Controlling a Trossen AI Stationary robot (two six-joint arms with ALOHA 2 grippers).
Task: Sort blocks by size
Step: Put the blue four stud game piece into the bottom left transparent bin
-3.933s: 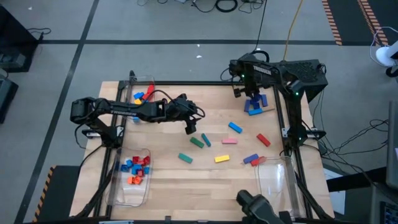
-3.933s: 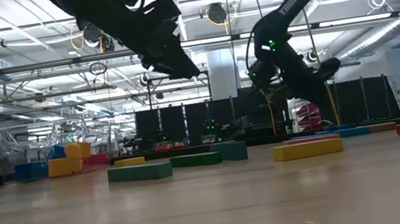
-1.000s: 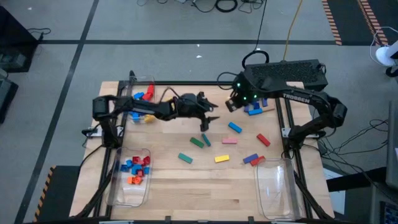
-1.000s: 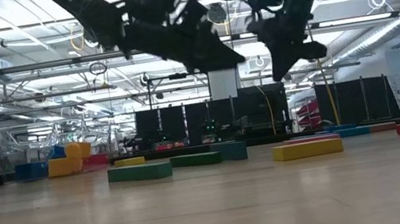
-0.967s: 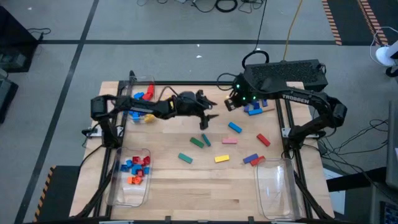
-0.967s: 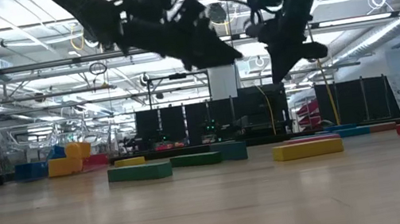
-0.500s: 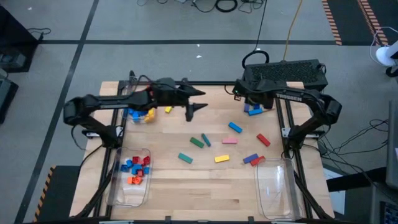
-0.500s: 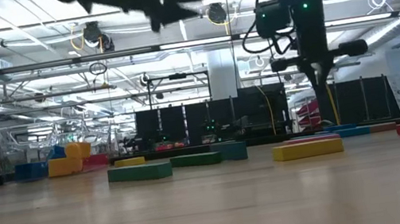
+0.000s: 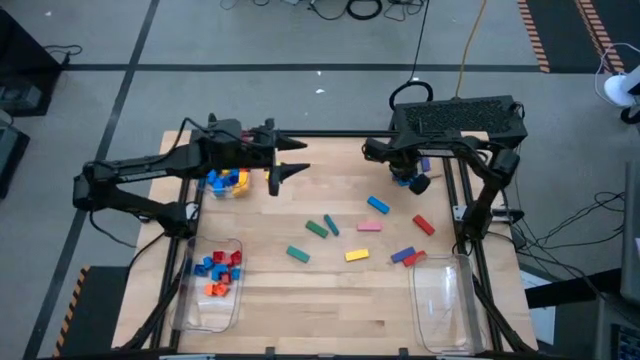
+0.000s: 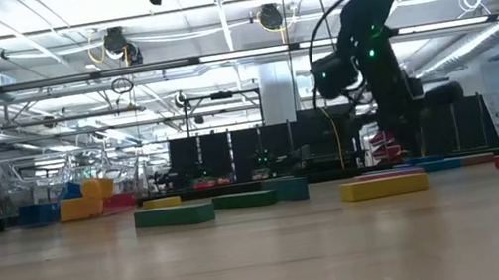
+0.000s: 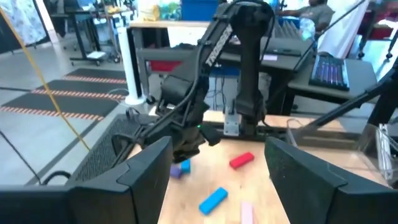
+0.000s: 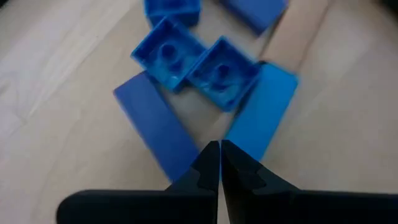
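— What's the setting?

— A wooden table (image 9: 330,300) on a grey floor, with a clear bin (image 9: 208,288) at the near left holding red, blue and orange blocks (image 9: 218,268), and another bin (image 9: 445,300) at the near right.

— Where are the loose ones?

— Mid-table, well apart: two green bars (image 9: 322,227) lying on a diagonal, a green one (image 9: 297,254), a yellow bar (image 9: 357,255) lying left to right, a pink one (image 9: 369,226), a blue bar (image 9: 377,205) and a red bar (image 9: 423,225), both slanted.

— And the grippers?

— The left gripper (image 9: 284,175) hangs over the far left, fingers spread, holding nothing. The right gripper (image 12: 218,163) has its fingers pressed together, tips just above a cluster of blue blocks (image 12: 208,81) at the far right; two long ones fan out from the tips.
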